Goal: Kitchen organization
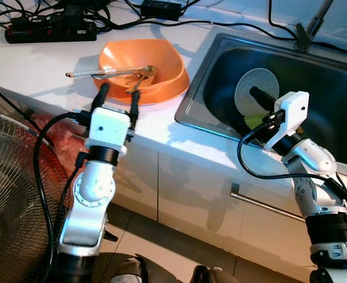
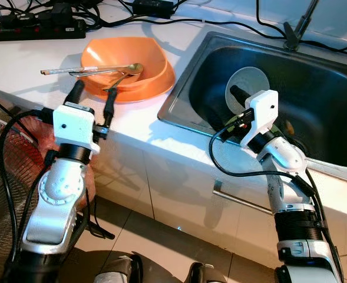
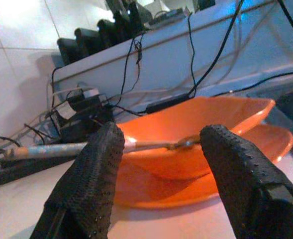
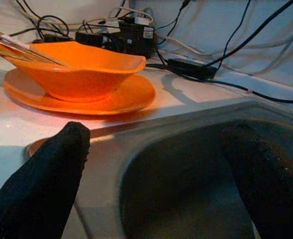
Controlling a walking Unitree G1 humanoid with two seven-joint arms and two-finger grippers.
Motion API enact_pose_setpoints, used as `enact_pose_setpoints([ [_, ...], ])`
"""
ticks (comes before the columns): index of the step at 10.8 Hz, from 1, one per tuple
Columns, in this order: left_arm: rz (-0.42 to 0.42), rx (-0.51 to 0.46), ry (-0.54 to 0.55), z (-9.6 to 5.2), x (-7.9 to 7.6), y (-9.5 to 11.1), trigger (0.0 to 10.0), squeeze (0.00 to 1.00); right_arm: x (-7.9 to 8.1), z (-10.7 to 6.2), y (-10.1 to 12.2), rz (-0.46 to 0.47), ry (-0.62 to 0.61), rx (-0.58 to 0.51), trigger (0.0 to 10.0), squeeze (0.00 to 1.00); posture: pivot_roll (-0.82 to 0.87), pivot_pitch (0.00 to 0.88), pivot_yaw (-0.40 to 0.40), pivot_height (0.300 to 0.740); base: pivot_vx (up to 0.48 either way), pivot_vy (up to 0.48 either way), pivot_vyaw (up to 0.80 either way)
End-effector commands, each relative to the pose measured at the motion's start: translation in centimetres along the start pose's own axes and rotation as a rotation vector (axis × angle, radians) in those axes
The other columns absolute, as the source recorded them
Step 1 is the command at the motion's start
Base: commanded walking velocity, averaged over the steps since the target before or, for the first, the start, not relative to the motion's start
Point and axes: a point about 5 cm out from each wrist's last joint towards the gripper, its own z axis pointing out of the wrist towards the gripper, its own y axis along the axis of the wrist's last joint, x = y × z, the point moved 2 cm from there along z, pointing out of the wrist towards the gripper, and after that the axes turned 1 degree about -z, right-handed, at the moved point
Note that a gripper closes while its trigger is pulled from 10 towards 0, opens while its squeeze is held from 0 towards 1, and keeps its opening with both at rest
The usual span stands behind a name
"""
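An orange bowl stands on an orange plate on the white counter. A metal spoon and a long thin utensil lie across the bowl. My left gripper is open just in front of the bowl's near side, at rim height, touching nothing. The steel sink holds a white plate and a yellow-green item. My right gripper is open over the sink's near part, in front of the white plate, with nothing between its fingers.
A black power strip and several cables lie along the back of the counter. A tap base stands behind the sink. A floor fan is at my left. A cabinet handle runs below the sink.
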Motion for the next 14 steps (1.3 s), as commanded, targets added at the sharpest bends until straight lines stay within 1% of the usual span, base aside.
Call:
enact_pose_setpoints([
  [1, -0.006, -0.009, 0.0, 0.2, 0.0, 0.0, 10.0, 0.0, 0.2, -0.2, 0.0, 0.013, 0.003, -0.004, 10.0, 0.0, 0.1, 0.181, -0.053, 0.74, 0.0, 0.0, 0.0],
  [4, -0.013, -0.026, 0.004, 1.1, -0.2, -0.2, 10.0, 0.0, 0.4, -0.2, -0.1, 0.021, 0.001, -0.002, 10.0, 0.0, 0.1, 0.179, -0.054, 0.74, 0.0, 0.0, 0.0],
  [7, -0.021, -0.037, -0.009, 1.4, -0.5, -0.2, 10.0, 0.0, 0.7, -0.2, -0.2, 0.022, 0.003, 0.002, 10.0, 0.0, 0.09, 0.174, -0.05, 0.74, 0.0, 0.0, 0.0],
  [8, -0.028, -0.037, -0.013, 1.8, -0.6, -0.3, 10.0, 0.0, 0.8, -0.1, -0.2, 0.024, 0.006, 0.001, 10.0, 0.0, 0.08, 0.172, -0.048, 0.74, 0.0, 0.0, 0.0],
  [12, -0.049, -0.022, -0.02, 2.3, -1.2, -1.0, 10.0, 0.0, 0.9, -0.2, -0.2, 0.024, 0.01, 0.003, 10.0, 0.0, 0.07, 0.153, -0.051, 0.74, 0.0, 0.0, 0.0],
  [14, -0.051, -0.016, -0.018, 2.7, -1.3, -1.3, 10.0, 0.0, 0.9, -0.2, -0.2, 0.023, 0.012, 0.004, 10.0, 0.0, 0.07, 0.149, -0.052, 0.74, 0.0, 0.0, 0.0],
])
